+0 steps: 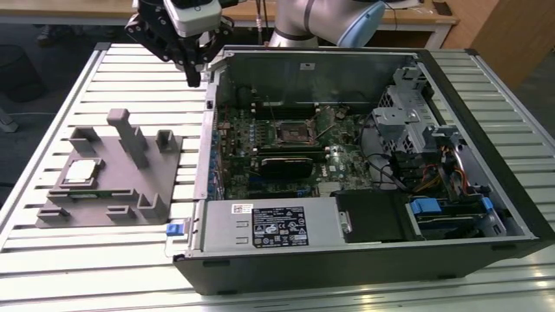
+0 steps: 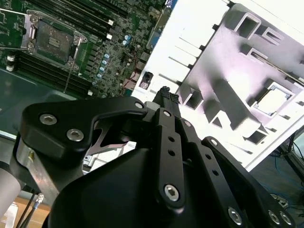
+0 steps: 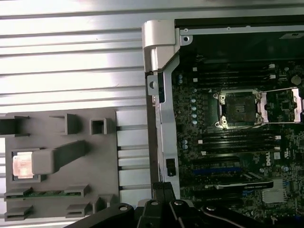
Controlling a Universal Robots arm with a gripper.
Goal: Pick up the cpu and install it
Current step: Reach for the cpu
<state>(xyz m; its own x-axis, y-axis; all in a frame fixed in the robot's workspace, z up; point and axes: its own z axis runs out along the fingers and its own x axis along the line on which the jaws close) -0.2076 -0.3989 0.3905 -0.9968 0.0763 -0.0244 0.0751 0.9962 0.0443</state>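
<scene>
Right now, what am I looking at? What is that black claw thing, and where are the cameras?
That is a silver robot arm ending in a black gripper, a claw for picking things up. One picture comes from a camera standing off the arm. The other two come from cameras riding near its wrist, so the gripper pokes into both wrist views. On the slatted metal table lies an open black computer case with its green circuit board showing. Beside it is a grey plastic holder, and the small square silvery cpu sits in it. The gripper is shut, holds nothing, and hangs by the case's edge, above the table. The black square socket with a metal frame looks empty.
</scene>
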